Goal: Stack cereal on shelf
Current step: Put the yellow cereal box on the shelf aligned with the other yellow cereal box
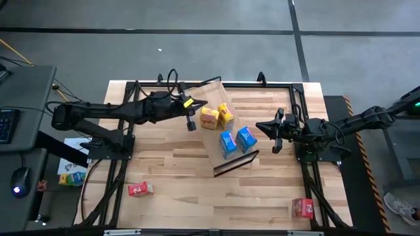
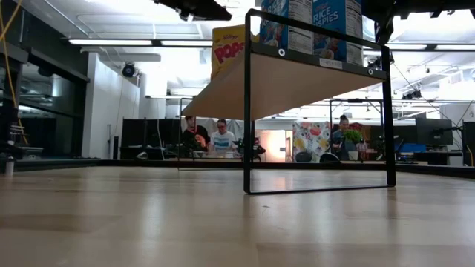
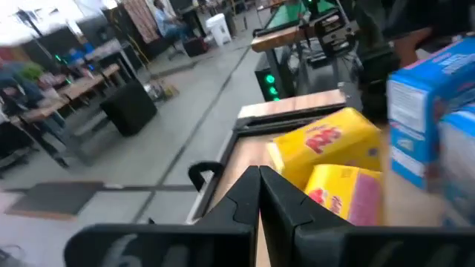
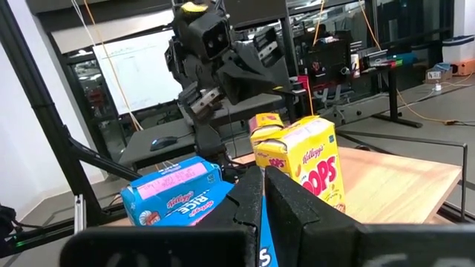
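Standing on the long light-wood shelf with a thin dark metal frame [image 1: 229, 156], four small cardboard cereal boxes are seen from above: two yellow boxes [image 1: 216, 117] side by side toward the far end and two blue boxes [image 1: 237, 141] side by side toward the near end. The shelf itself is set at an angle on the pale butcher-block surface [image 1: 177, 164], roughly at its middle. In the low view the shelf board is seen raised on its dark frame, with a yellow box [image 2: 226, 46] and blue boxes [image 2: 308, 21] on top.

The left claw [image 1: 191, 123] is held just beside the yellow boxes, on their left, with its two dark fingers [image 3: 260, 200] pressed together and nothing gripped between them. The right claw [image 1: 276, 135] is held near the blue boxes, on their right, its fingers [image 4: 263, 196] likewise closed on nothing.

Two small red cardboard cereal boxes are lying on the surface well apart from the shelf: one [image 1: 140, 189] near the front left corner, the other [image 1: 302, 208] near the front right corner.

People are seated at desks [image 2: 215, 141] in the room behind
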Motion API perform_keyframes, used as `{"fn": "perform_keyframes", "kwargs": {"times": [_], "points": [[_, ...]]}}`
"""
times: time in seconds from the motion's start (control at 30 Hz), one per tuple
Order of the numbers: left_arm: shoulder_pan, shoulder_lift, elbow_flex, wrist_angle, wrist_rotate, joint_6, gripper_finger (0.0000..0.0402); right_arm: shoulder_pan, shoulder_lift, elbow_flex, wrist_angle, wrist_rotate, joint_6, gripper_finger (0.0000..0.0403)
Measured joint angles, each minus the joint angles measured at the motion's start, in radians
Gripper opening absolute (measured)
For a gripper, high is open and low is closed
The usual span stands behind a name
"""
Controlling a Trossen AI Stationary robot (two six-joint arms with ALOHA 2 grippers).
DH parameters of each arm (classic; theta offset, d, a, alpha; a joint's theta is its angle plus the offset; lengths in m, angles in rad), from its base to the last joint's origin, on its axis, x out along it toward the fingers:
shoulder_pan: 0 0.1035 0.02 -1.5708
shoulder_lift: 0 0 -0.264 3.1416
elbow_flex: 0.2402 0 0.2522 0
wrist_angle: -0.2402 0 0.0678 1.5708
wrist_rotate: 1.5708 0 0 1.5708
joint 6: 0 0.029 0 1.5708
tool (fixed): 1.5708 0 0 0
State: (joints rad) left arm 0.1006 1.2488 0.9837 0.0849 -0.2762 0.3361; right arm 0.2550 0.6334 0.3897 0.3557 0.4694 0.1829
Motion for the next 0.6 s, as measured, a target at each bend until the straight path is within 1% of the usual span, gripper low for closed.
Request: {"fn": "perform_keyframes", "kwargs": {"times": [0.1,0.2,0.23,0.3,0.4,0.53,0.6], "points": [[-0.034,-0.041,0.001,-0.091,0.002,-0.086,0.0000,0.000,0.000,0.000,-0.001,0.000,0.000,0.0011],[-0.094,-0.068,-0.001,-0.194,0.004,-0.157,0.0000,0.000,0.000,0.000,-0.009,0.000,0.000,0.0011],[-0.118,-0.075,-0.011,-0.199,0.004,-0.181,0.0000,0.000,0.000,0.000,-0.009,0.000,0.000,0.0011],[-0.171,-0.089,-0.051,-0.161,0.005,-0.209,0.0000,0.000,0.000,0.000,-0.008,0.000,0.000,0.0011],[-0.224,-0.099,-0.154,-0.054,0.002,-0.223,0.0000,0.000,0.000,0.000,-0.007,0.000,0.000,0.0011],[-0.214,-0.102,-0.317,0.156,-0.011,-0.252,0.0000,0.000,0.000,0.000,-0.008,0.000,0.000,0.0011],[-0.193,-0.102,-0.381,0.249,0.013,-0.257,0.0000,0.000,0.000,0.000,-0.007,0.000,0.000,0.0011]]}}
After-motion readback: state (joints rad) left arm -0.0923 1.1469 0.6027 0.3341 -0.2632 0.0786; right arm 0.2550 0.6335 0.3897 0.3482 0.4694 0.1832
